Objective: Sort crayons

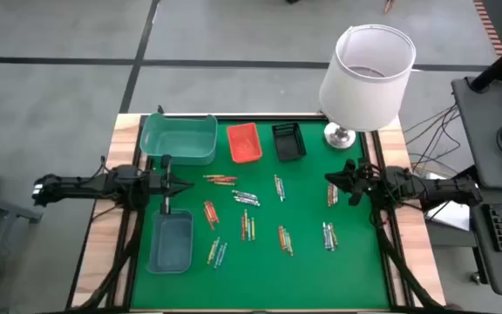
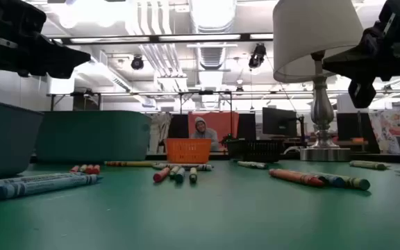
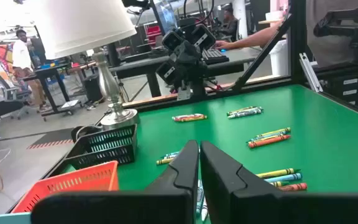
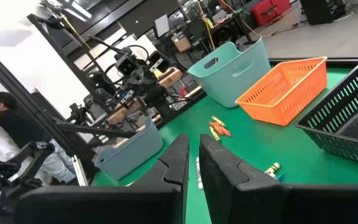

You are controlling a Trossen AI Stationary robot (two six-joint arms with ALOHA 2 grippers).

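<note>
Waxy thin crayons (image 1: 246, 198) (scattered, felt-green mat (image 1: 356, 270))

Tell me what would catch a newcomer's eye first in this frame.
The white-shaded lamp at the table's far right corner dominates. Next come the crayons, scattered in small bunches across the green mat, with teal trays on the left and an orange tray and a black tray along the far edge. Both claws hover empty at the sides.

Overhead, table-level, two facing wrist views
</note>
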